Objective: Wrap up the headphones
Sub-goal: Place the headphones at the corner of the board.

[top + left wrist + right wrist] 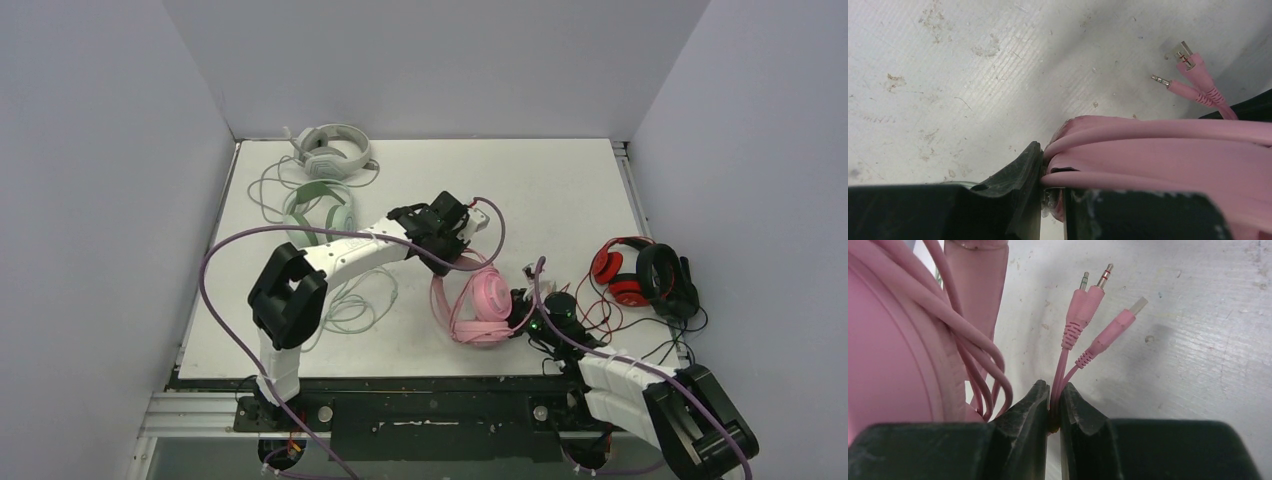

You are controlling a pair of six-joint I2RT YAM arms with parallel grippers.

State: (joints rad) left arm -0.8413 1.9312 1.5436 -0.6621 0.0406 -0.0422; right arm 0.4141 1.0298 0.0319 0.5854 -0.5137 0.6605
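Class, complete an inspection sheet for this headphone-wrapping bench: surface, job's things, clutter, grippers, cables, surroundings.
Surface: white table, scuffed and speckled.
Job's things: pink headphones near centre; white headphones and green headphones at far left, both unwrapped.
Clutter: red-and-black headphones at right edge.
Grippers: left gripper jaws shut on the pink headphones; right gripper jaws shut on the pink cable just below its plugs.
Cables: pink loops lie along the headset; pale cables sprawl loose at left; purple arm leads.
Surroundings: plain pale walls; black rail in front.
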